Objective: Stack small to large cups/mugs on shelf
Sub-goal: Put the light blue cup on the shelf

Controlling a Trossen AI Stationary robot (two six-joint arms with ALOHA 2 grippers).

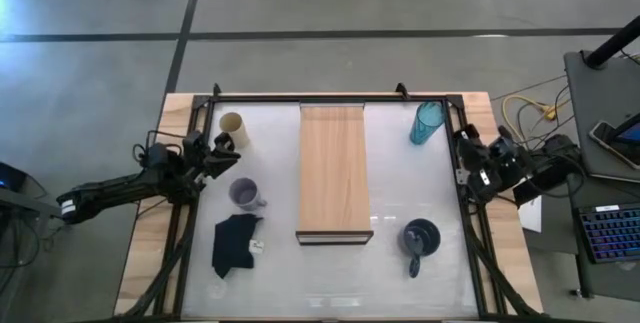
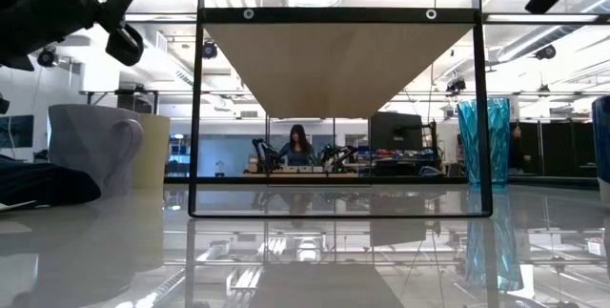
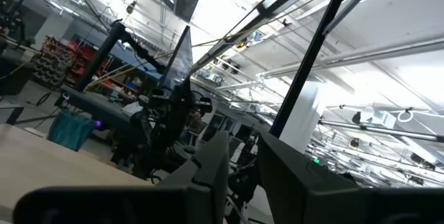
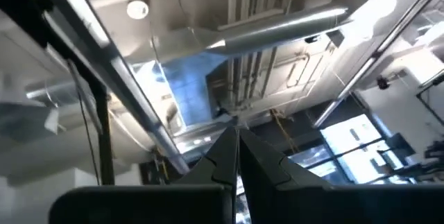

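In the high view the wooden shelf [image 1: 335, 173] lies along the middle of the table. In the low view it sits raised on a black frame [image 2: 338, 65]. The cream cup [image 1: 234, 130] and the lavender mug [image 1: 245, 195] stand to its left. The teal tumbler [image 1: 427, 123] stands at the far right and the dark blue mug [image 1: 420, 238] at the near right. My left gripper [image 1: 222, 148] hovers between the cream cup and the lavender mug, raised off the table, its fingers a little apart [image 3: 243, 161]. My right gripper [image 1: 466, 161] waits at the table's right edge, shut [image 4: 236, 156].
A black cloth [image 1: 236, 244] lies near the lavender mug, toward the near left. A black frame [image 1: 330, 100] runs round the white tabletop. Cables and a keyboard [image 1: 610, 233] lie off the right side. A person [image 2: 297, 146] sits far behind the table.
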